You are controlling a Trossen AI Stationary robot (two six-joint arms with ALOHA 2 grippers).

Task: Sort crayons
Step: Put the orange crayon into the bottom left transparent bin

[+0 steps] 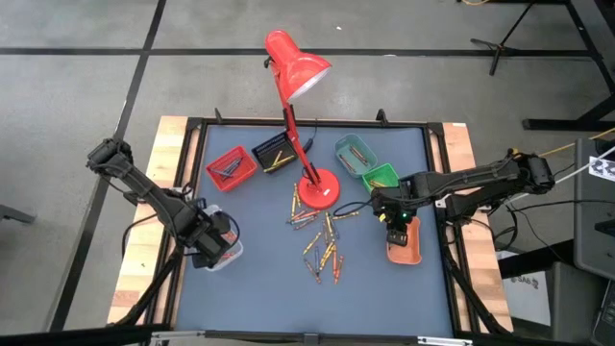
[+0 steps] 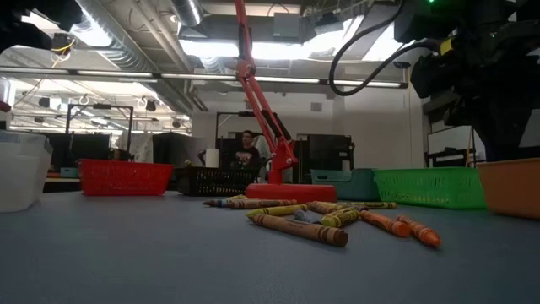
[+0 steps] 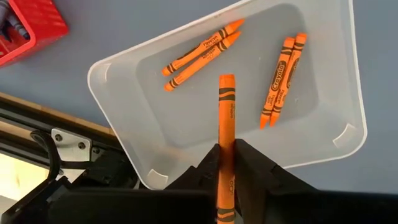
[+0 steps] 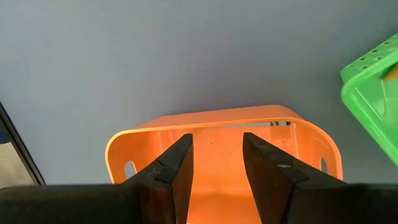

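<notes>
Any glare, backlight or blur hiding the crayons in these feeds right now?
Low view: bright ceiling lights backlight the scene, but the loose crayons read sharply. Left wrist view: evenly lit, the orange crayon in the left end effector is crisp above the clear tray. High view: the crayons look tiny.

We see loose crayons point(image 1: 322, 240) scattered mid-table, four orange ones in a clear tray, another orange crayon point(image 3: 226, 118) above it

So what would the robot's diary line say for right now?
left pincer: gripping orange crayon above clear tray, four orange crayons inside | right pincer: open, empty, above orange tray | loose crayons: unsorted by lamp
</notes>
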